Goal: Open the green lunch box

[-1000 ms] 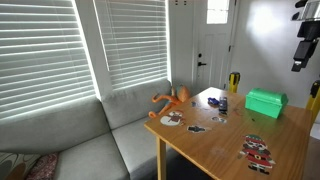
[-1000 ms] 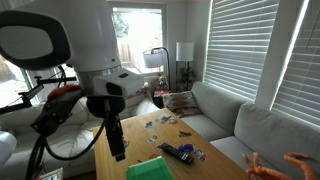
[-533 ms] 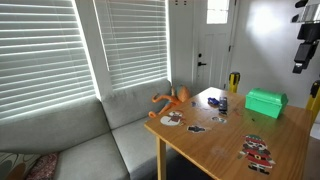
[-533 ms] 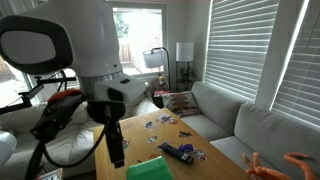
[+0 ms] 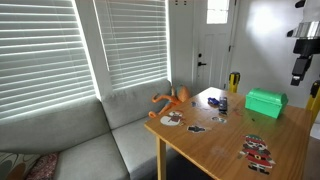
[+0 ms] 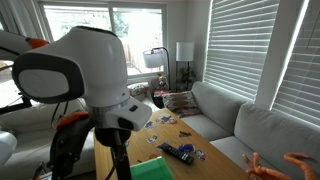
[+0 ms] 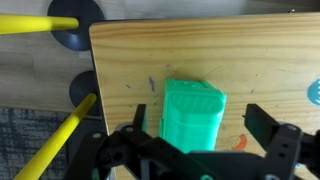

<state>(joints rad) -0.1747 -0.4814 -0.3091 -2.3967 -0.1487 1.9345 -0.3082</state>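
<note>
Gripper (image 7: 196, 128) jaws stand spread wide and hold nothing. In the wrist view the green lunch box (image 7: 193, 112) lies between the two fingers, below them. An exterior view shows the gripper (image 5: 298, 62) hanging well above the box (image 5: 266, 102), clear of contact. Box rests flat on the wooden table (image 5: 215, 148) with its lid on, near the end by the door. A yellow-and-black upright object (image 5: 234, 82) stands nearby. Small printed cards (image 5: 257, 150) lie scattered across the tabletop.
</note>
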